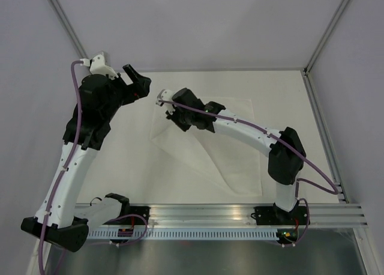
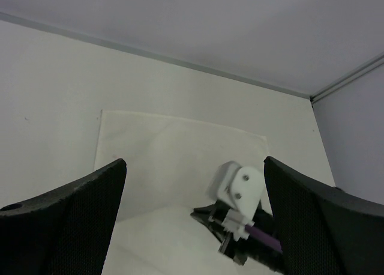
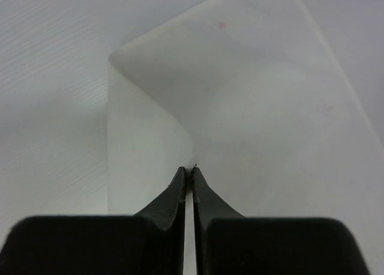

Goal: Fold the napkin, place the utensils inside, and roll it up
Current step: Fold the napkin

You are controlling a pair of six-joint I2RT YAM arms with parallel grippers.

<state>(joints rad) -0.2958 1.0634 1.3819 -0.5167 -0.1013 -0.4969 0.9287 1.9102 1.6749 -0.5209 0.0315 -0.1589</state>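
Logged right tool point(image 3: 188, 170) clamped on raised napkin point(image 1: 225, 158) fold, left tool point(image 2: 195, 162) spread apart above bench point(image 1: 129, 161) beside napkin.

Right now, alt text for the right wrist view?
The right gripper, jaws almost together, pinches the white napkin at a crease. A flap of the cloth shows left of the crease, with the pale table beyond.

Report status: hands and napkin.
Left hand open, holding nothing. Right hand shut on napkin, edge folded over. Nothing seen in the way.
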